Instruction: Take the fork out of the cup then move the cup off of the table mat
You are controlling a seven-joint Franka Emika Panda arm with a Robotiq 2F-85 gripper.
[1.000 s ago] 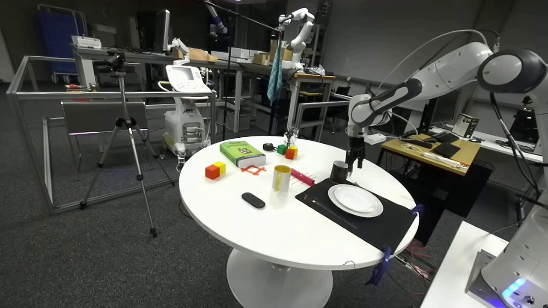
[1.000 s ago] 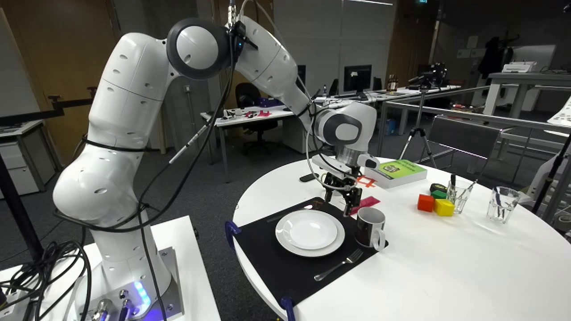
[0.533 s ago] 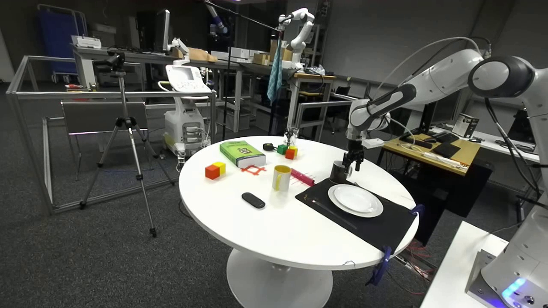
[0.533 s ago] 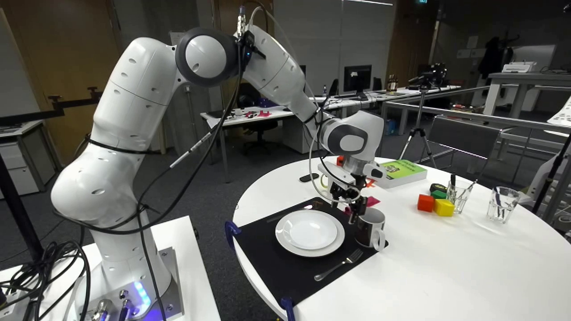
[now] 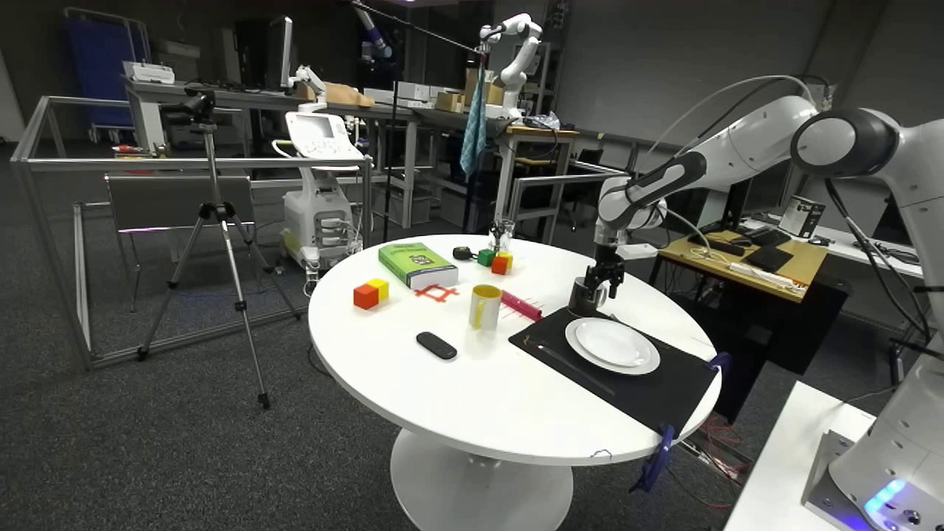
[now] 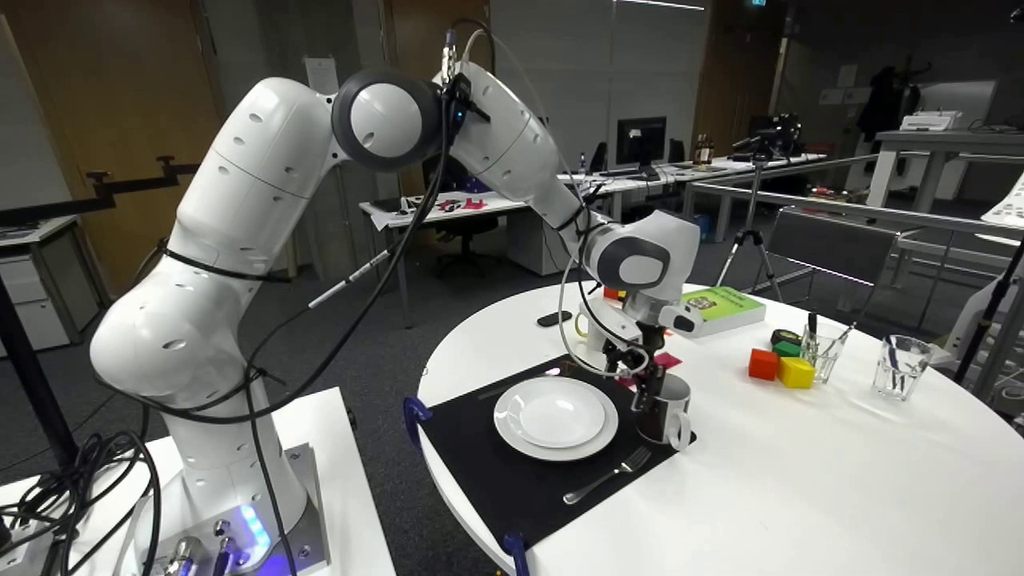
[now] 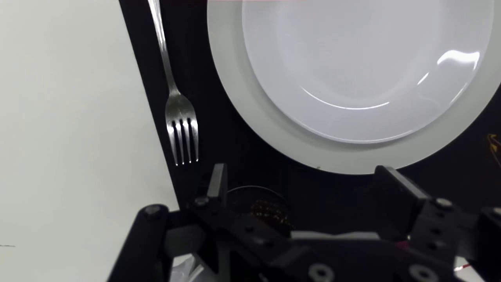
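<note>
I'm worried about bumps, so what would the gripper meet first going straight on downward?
Probably the cup; depth is unclear, but it stands taller than the table mat or larger plate.

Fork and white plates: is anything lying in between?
Nothing but bare black mat lies between the fork and the plates; the wrist view shows that strip plainly.

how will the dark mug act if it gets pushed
The mug has a smooth, firm-looking wall, so it is probably stiff. Standing upright, taller than wide, it might tip if pushed high up. Its handle juts from one side, so a push could swivel it.
</note>
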